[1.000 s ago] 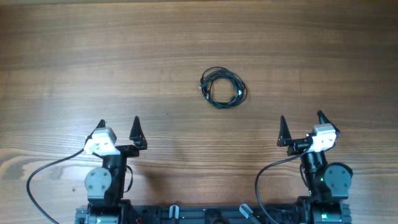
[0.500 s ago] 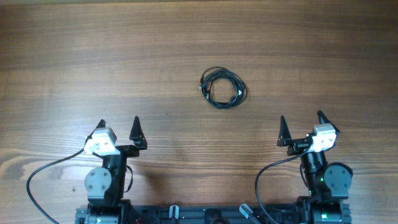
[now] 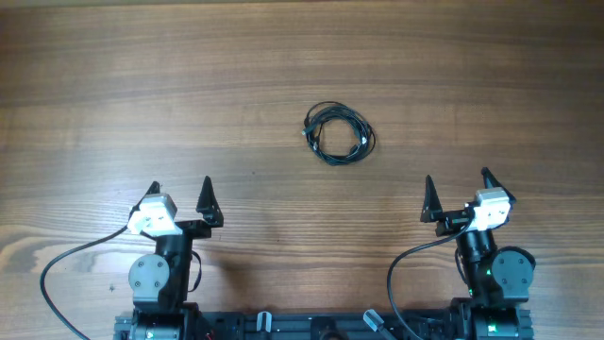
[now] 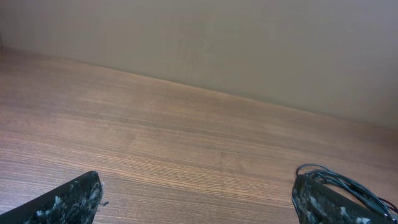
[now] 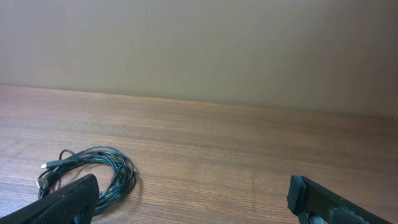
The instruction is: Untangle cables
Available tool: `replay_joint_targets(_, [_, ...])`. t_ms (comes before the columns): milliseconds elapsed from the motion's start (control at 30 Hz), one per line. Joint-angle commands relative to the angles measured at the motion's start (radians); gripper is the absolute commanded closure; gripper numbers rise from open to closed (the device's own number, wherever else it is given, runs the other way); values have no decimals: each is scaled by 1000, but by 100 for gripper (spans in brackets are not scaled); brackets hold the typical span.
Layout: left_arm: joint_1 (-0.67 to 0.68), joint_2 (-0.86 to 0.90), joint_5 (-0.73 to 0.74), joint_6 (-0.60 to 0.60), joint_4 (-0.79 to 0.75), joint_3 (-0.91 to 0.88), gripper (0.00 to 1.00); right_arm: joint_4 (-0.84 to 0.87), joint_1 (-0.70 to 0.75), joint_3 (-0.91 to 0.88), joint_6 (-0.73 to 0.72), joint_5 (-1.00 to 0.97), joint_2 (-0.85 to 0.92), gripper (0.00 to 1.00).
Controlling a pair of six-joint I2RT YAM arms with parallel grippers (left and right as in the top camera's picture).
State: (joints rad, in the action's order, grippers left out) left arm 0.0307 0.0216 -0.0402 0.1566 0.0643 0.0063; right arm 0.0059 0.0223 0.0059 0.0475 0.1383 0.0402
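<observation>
The cables [image 3: 339, 134] lie coiled together in one small black ring on the wooden table, a little right of centre, with small silvery plug ends at the ring's left and right sides. The coil also shows in the right wrist view [image 5: 93, 173] at lower left, and in the left wrist view [image 4: 348, 183] at lower right, partly behind a fingertip. My left gripper [image 3: 179, 196] is open and empty near the front left, far from the coil. My right gripper [image 3: 457, 189] is open and empty near the front right, also well short of the coil.
The wooden table [image 3: 189, 85] stretches wide around the coil. Thick black arm cables [image 3: 66, 260] loop beside each arm base at the front edge. A plain wall rises behind the table's far edge in the wrist views [image 5: 199, 43].
</observation>
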Motion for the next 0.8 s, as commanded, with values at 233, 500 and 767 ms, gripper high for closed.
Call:
replay_joint_targets(233, [-6,5,-10,9,4,0,0,2,-3,0,5,9,7,0])
replay_joint_targets(500, [-6,5,-10,8,-4,0,0,2,-3,0,5,9,7,0])
replay_joint_targets(767, [-6,5,-10,8,-22,0,0,2,-3,0,5,9,7,0])
